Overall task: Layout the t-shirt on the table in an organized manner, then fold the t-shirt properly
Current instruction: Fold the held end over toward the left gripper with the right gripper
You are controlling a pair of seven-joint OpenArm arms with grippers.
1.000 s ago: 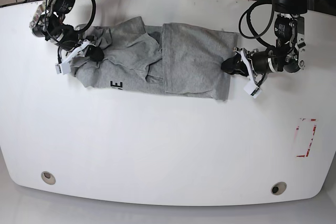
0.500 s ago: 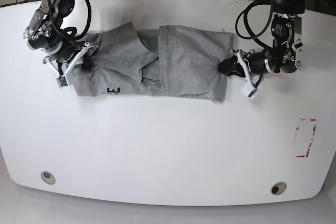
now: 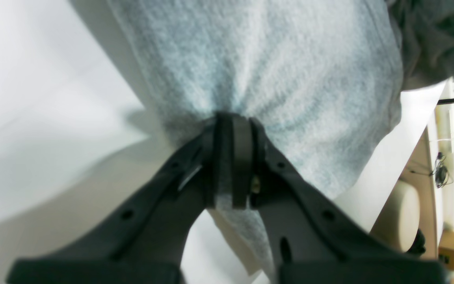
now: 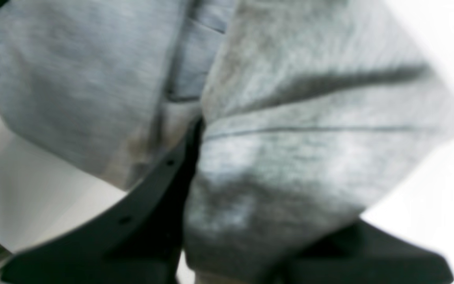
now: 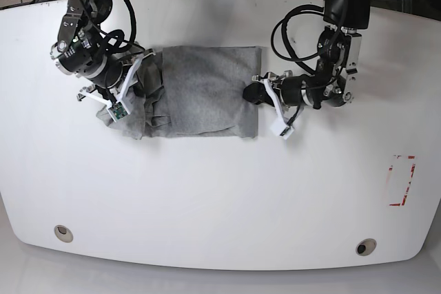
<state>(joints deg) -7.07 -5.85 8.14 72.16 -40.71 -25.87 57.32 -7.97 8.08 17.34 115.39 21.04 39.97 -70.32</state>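
The grey t-shirt [image 5: 203, 91] lies bunched and partly folded on the white table [image 5: 220, 191], left of centre near the far edge. My left gripper [image 5: 253, 94] is at the shirt's right edge, shut on its fabric; the left wrist view shows its black fingers [image 3: 233, 165] pinching grey cloth [image 3: 250, 59]. My right gripper [image 5: 134, 87] is at the shirt's crumpled left side, shut on the fabric; in the right wrist view grey cloth [image 4: 290, 157] drapes over the black fingers [image 4: 164, 189]. The lettering is hidden.
Two round metal grommets [image 5: 63, 232] [image 5: 365, 246] sit near the table's front edge. A red-and-white rectangular mark [image 5: 402, 180] is at the right. Cables hang behind the far edge.
My left gripper has pulled the shirt's right edge leftward, and my right gripper has moved rightward. The shirt is now narrower and more bunched, and the lettering is no longer visible.
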